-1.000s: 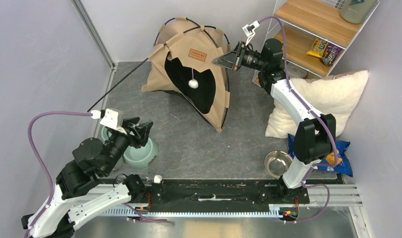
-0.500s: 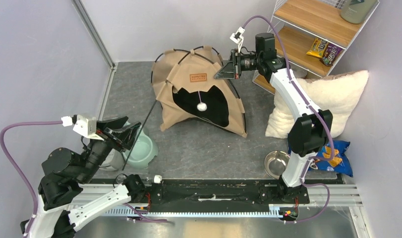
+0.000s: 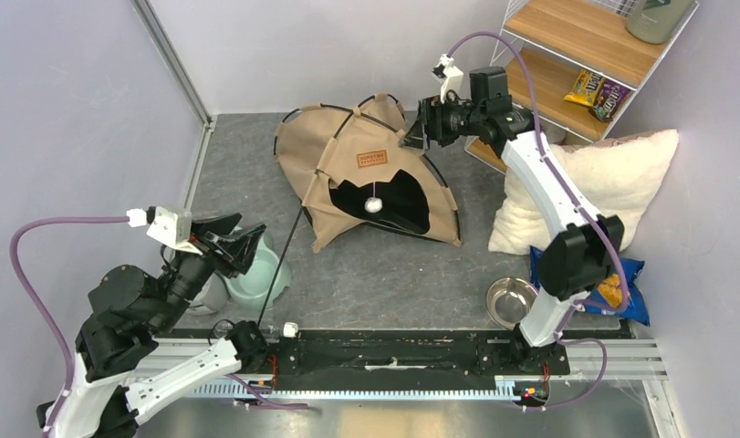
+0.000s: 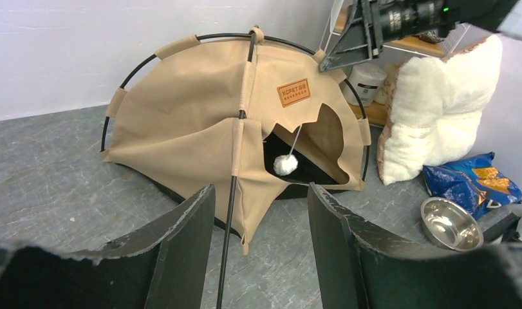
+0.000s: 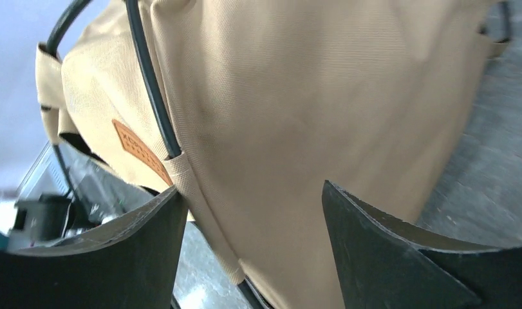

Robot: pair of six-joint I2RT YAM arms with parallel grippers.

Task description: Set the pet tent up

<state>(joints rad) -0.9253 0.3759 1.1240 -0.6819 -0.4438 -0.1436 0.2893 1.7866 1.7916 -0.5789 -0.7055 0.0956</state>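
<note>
Fabric of the pet tent (image 5: 297, 116), standing by the back wall, lay just ahead of my right gripper (image 5: 253, 187), jaws wide and empty, while my left gripper (image 4: 261, 187), also open, hung well off, the tent's loose pole (image 4: 229, 212) slanting toward it.

1. Your widest lane is the bare grey floor (image 3: 393, 274) between the pet tent (image 3: 348, 164) and the near rail.
2. A loose black pole (image 3: 288, 246) slants across its left side, just ahead of the left gripper (image 3: 243, 235), whose fingers are spread.
3. The green bowl (image 3: 261, 281) fills the spot under that gripper.
4. On the right, the pillow (image 3: 612, 182), steel bowl (image 3: 510, 301) and shelf (image 3: 567, 68) hem in the right gripper (image 3: 413, 130), which is at the tent's back corner.
</note>
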